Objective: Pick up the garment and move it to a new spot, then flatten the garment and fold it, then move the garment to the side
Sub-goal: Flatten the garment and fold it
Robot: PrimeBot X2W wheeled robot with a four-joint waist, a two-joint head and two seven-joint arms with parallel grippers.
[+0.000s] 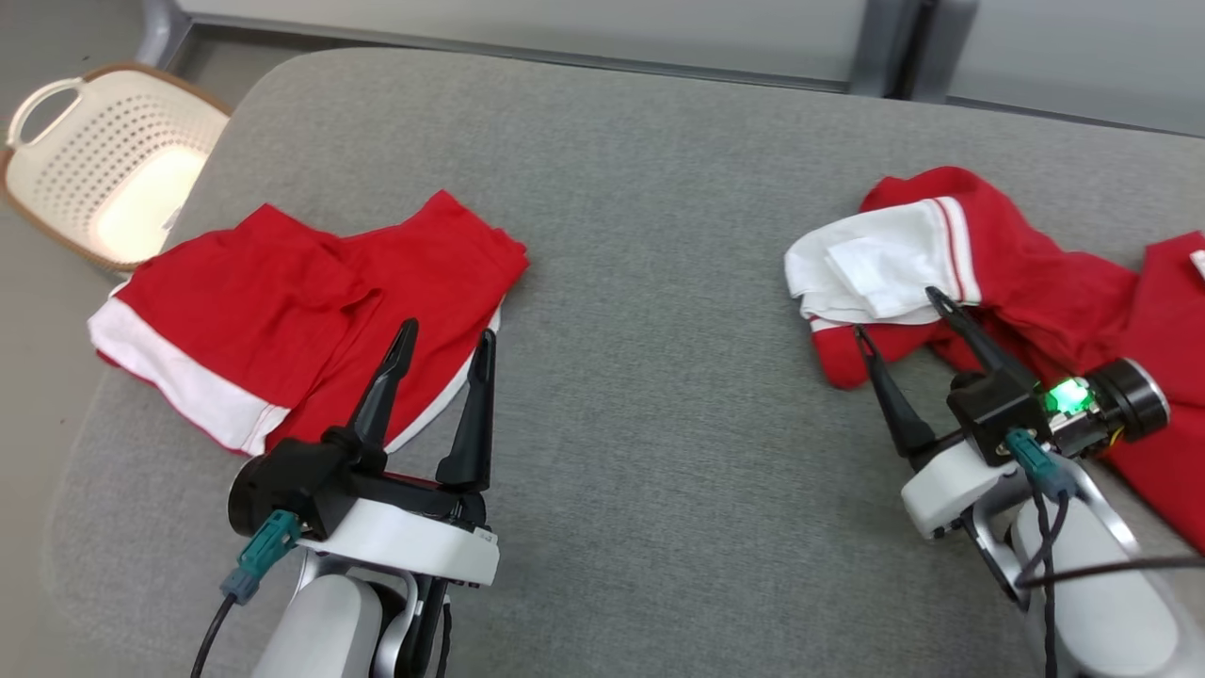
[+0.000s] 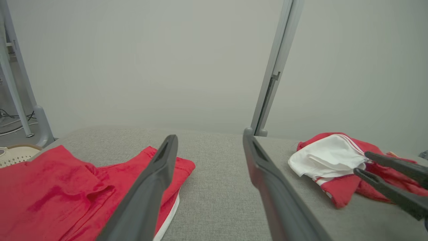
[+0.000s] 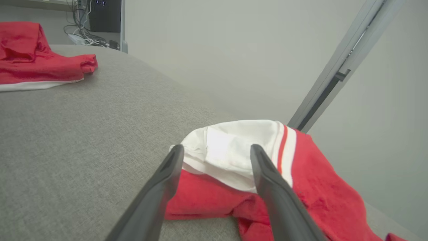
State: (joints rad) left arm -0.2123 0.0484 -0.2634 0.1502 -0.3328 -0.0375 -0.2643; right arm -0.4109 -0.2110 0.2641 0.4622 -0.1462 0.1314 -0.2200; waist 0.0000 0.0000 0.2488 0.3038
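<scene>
Got the left pincer (image 1: 448, 330) nearest in the head view, fingers apart over the folded red garment (image 1: 282, 301) at the left of the tabletop (image 1: 659, 235), and the right pincer (image 1: 895, 311), also apart, at the crumpled red-and-white garment (image 1: 1026, 282) on the right. Left wrist: staring between spread fingers (image 2: 150, 187) at tabletop (image 2: 217, 187). Right wrist: seeing open fingers (image 3: 267, 187) framing that crumpled garment's white fold (image 3: 230, 147).

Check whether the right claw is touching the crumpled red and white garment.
Cannot tell. In the right wrist view the open right claw straddles the white fold of the crumpled garment, but neither contact nor a gap shows plainly.
</scene>
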